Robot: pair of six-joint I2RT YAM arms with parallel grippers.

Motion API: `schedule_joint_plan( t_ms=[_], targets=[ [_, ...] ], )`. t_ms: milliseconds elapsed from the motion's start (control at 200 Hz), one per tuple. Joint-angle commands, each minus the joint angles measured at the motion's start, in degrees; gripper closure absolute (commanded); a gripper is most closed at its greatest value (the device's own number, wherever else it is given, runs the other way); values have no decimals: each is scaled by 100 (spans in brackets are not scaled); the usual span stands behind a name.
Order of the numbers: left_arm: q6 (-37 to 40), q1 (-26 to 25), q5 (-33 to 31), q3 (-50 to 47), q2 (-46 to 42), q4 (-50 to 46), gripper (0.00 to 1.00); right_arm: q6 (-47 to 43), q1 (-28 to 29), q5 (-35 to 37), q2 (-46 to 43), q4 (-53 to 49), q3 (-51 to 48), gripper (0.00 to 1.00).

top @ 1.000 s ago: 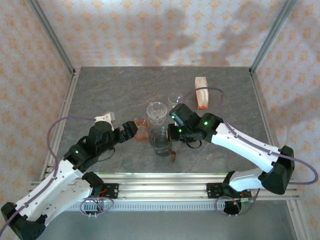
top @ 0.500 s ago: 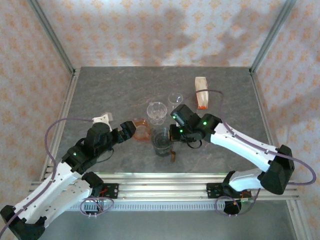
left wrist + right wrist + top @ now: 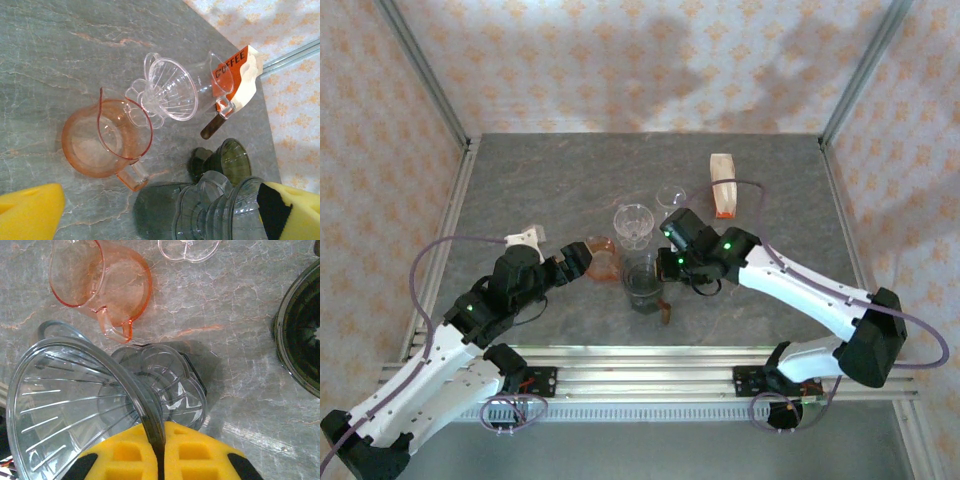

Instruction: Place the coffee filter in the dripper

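- While its rim is pinched between the closed pads of the right gripper (image 3: 159, 440), the smoky dripper (image 3: 65, 390) sits near the table's centre, probably steadied to receive a filter.
- Left gripper (image 3: 161, 210) gapes wide and holds nothing (pink jug (image 3: 100, 145) just beyond it).
- Coffee filter pack (image 3: 723, 185) stands far right, untouched.

Overhead camera looks down from behind; wrist cameras (close, downward) share the pink jug (image 3: 87, 145).

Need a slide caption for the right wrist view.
Right gripper pinches the rim of a grey dripper; pink jug on the table beyond.
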Motion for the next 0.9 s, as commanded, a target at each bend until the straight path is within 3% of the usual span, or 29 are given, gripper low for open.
schedule_joint_plan(
  t_ms=[0,731,821,896],
  targets=[
    [33,-15,-206,87,42,-127,1,14,-32,89,66,-50,62,92],
    [55,-20,-169,109,126,-162,1,220,-50,296,-286,-383,58,96],
    [51,-15,-161,91,122,-158,1,219,-50,249,-279,-345,2,88],
    [52,-14,-161,93,123,-149,1,254,-50,185,-254,-283,-64,66]
  ],
)
